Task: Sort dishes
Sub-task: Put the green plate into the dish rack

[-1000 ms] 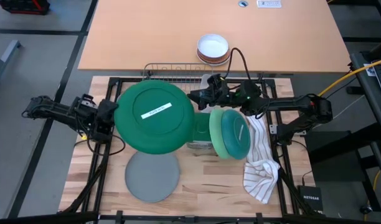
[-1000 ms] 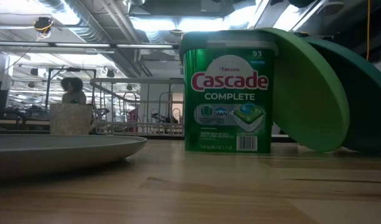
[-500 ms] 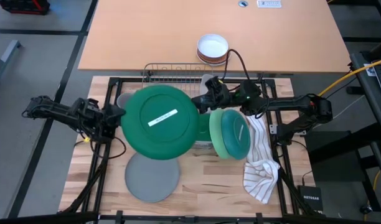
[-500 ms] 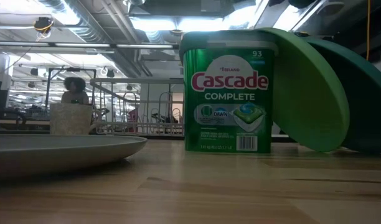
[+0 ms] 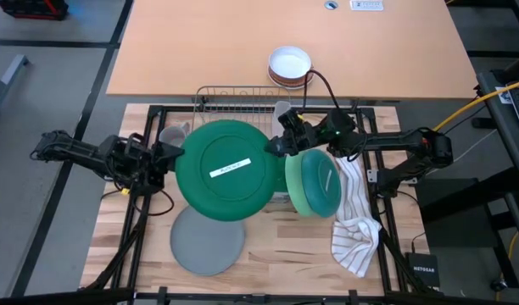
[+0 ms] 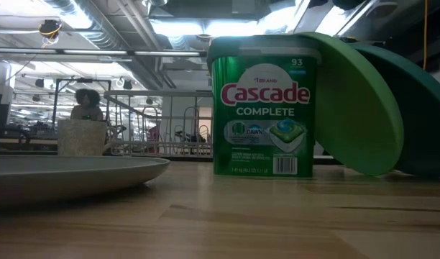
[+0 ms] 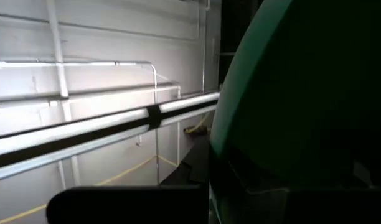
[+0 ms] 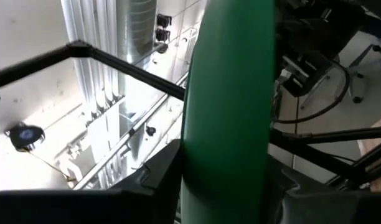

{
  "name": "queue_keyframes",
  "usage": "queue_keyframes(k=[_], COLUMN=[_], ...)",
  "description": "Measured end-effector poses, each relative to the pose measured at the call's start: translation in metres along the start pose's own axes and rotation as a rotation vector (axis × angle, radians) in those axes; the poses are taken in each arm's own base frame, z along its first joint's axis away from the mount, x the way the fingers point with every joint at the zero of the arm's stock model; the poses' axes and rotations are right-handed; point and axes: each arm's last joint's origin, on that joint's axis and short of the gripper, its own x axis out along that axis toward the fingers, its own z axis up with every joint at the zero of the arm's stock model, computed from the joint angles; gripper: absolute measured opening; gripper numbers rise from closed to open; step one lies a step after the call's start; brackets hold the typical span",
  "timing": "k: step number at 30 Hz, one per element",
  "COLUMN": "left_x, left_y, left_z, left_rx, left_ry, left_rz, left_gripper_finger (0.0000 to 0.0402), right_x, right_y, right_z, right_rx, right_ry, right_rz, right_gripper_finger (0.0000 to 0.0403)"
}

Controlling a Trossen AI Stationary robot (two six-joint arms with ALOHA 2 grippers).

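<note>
My dark green plate [image 5: 227,169] has shifted right since a second ago; I see the left gripper [image 5: 169,158] clamped on its left rim, the right gripper [image 5: 276,146] still open at its right rim, above the table [image 5: 285,250].

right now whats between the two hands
The big dark green plate, held up over the table; the left hand grips an edge and the right hand is still open at the other, seen from above.
</note>
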Motion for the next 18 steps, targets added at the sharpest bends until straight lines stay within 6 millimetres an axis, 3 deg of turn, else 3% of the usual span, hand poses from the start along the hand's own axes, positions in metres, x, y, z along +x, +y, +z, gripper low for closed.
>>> queue_keyframes(k=[11, 18], left_x=[0.000, 0.000], left_y=[-0.001, -0.002], left_z=[-0.006, -0.012], left_rx=[0.001, -0.041], left_ry=[0.088, 0.124], left_rz=[-0.008, -0.004], left_gripper_finger=[0.0007, 0.0049], right_x=[0.000, 0.000], right_y=[0.006, 0.010], right_z=[0.001, 0.002], right_rx=[-0.125, -0.173], right_ry=[-0.025, -0.058], right_rz=[0.033, 0.068], right_gripper_finger=[0.0056, 0.0044])
